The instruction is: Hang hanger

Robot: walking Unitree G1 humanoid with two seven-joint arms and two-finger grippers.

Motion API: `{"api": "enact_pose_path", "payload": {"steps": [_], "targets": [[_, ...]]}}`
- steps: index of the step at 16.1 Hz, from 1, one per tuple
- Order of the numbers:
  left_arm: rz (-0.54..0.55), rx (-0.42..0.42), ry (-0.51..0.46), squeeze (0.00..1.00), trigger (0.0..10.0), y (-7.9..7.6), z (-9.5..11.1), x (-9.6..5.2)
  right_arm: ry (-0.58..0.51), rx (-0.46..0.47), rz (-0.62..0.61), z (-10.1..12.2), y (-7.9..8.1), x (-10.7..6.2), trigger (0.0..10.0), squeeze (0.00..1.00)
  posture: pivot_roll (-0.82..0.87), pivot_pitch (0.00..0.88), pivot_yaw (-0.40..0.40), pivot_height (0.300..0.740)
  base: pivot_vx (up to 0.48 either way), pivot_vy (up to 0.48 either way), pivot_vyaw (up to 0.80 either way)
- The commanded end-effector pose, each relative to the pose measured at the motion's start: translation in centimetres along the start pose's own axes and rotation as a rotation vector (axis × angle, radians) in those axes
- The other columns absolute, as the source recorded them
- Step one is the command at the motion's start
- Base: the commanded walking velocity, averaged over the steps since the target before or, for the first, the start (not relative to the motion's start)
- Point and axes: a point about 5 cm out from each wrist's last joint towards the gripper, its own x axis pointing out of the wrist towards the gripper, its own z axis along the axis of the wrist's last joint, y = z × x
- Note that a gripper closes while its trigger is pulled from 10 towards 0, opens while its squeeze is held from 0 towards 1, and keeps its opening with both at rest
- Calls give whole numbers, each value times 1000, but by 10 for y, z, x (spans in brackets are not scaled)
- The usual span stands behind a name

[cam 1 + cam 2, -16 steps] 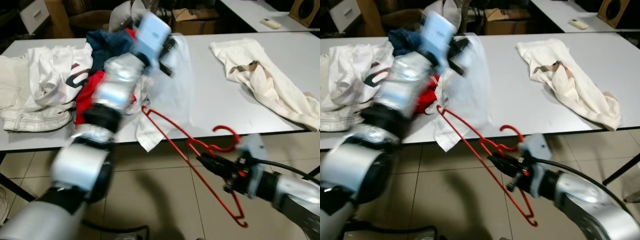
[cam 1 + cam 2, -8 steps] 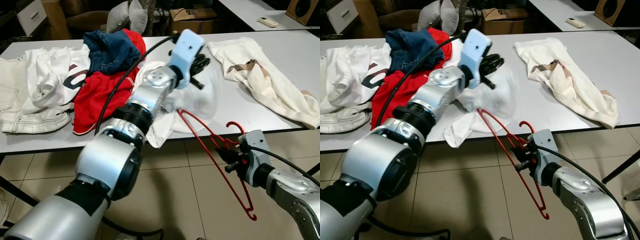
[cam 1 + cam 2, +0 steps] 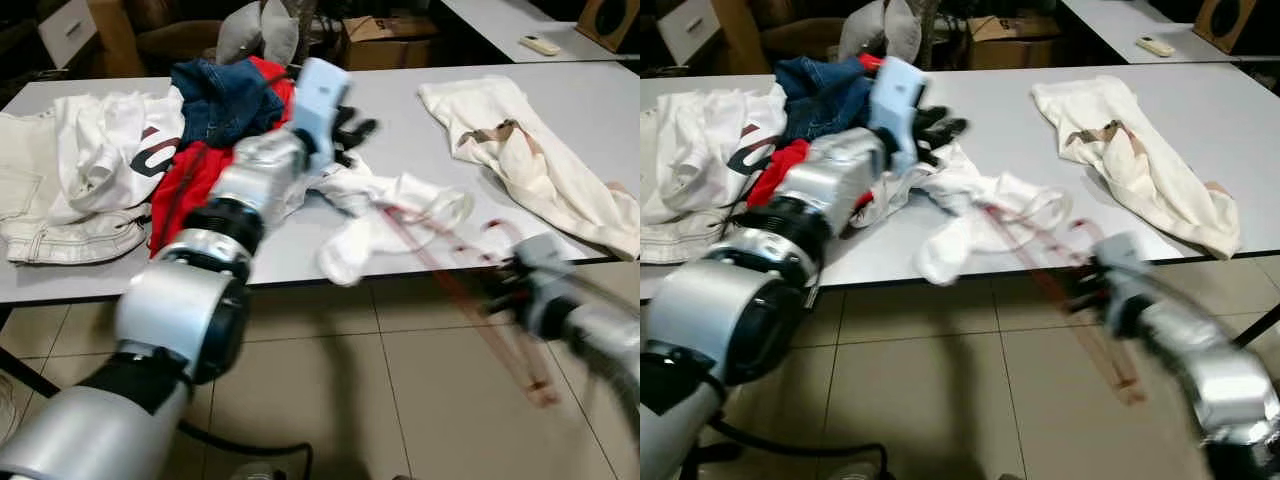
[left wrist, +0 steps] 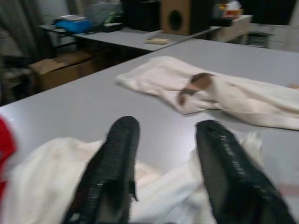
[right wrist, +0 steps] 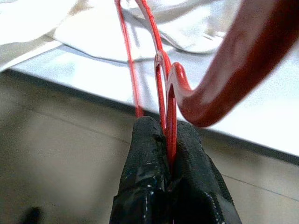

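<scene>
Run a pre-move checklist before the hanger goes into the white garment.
1. Right hand clamped on the red hanger at its neck: ok.
2. Left hand open above the white garment, nothing between its fingers: ok for a grasp.
3. Garment fully on the table: not ok, part of it hangs over the front edge.
4. Hanger arm inside the garment's opening: cannot tell, the head views are blurred.
5. Cream garment apart from the working area: ok.
</scene>
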Motion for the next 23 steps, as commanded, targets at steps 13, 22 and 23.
{"api": "enact_pose_path", "payload": {"steps": [13,22,23], "targets": [[128,18,-16,1000,10000,6,-92,-74,-384,105,-55,34,41,-24,10000,0,-97,25,42,740,0,0,0],[311,-29,-60,0,10000,-30,-99,-129,-386,275,-223,17,90,-30,10000,0,-77,51,30,740,0,0,0],[307,-31,-46,0,10000,-33,-99,-130,-376,246,-209,15,93,-28,10000,0,-73,51,27,740,0,0,0]]}}
